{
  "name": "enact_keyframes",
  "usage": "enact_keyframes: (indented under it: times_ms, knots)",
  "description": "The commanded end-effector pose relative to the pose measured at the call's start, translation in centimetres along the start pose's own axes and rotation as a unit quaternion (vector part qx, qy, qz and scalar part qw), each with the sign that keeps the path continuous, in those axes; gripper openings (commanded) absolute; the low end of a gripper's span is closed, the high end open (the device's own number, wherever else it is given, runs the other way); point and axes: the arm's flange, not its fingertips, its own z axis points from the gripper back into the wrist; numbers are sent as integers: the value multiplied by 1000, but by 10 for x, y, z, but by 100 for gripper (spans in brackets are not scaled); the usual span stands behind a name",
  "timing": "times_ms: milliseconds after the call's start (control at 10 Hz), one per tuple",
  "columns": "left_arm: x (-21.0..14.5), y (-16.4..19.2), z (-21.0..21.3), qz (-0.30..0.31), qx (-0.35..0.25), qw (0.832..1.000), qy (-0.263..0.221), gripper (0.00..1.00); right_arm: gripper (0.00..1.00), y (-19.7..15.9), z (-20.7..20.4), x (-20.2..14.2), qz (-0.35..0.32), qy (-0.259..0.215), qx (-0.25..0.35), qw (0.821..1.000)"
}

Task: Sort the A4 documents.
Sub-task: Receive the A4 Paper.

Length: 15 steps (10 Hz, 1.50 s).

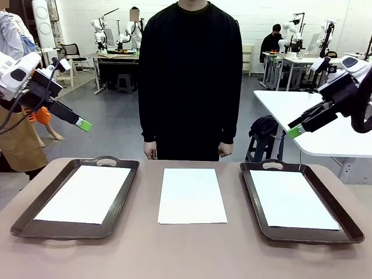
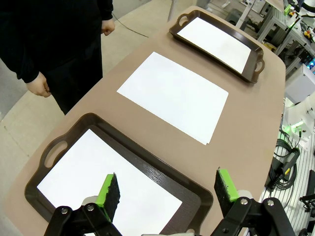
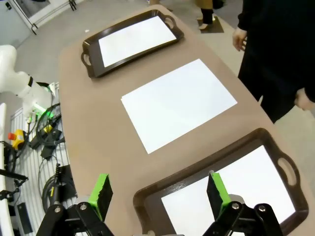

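The brown tabletop [image 1: 192, 253] carries two dark brown trays with handles, and the A4 documents are in three places on it. One white sheet lies flat inside the left tray [image 1: 64, 231], and another lies inside the right tray [image 1: 314, 235]. Both sheets are smaller than the tray floor, so a dark border shows all around them. Between the trays, apart from both, the middle documents [image 1: 192, 195] lie directly on the tabletop. In the left wrist view a second paper edge shows at one corner, so it is more than one sheet; how many I cannot tell.

The left pincer [image 1: 84, 124] hangs in the air well above the far outer side of the left tray, with its green pads wide apart and nothing between them. The right pincer [image 1: 295, 131] hangs the same way over the right side, also spread apart and not holding anything. Between each pincer and the paper below it there is open air.

A person [image 1: 190, 75] in a black top stands at the far edge, just behind the middle documents. The arms hang down and the hands [image 1: 150, 150] are loosely closed near the tabletop edge, not touching the paper. Behind the right tray stands a white table [image 1: 331, 136], and beside it a dark bag [image 1: 264, 129] lies on a stool.
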Motion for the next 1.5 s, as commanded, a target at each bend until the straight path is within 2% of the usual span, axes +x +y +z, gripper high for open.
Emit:
enact_keyframes:
  times_ms: [0,400,500,1400]
  knots:
    - [0,-1,0,-3,1,1000,3,100,100,-12,-2,8,7,26,14,1000]
    - [0,-1,0,-3,1,1000,3,100,100,-16,-3,9,0,27,20,999]
    - [0,-1,0,-3,1,1000,3,100,100,-18,-2,8,-7,10,4,1000]
    - [0,-1,0,-3,1,1000,3,100,100,-15,-6,7,3,20,16,1000]
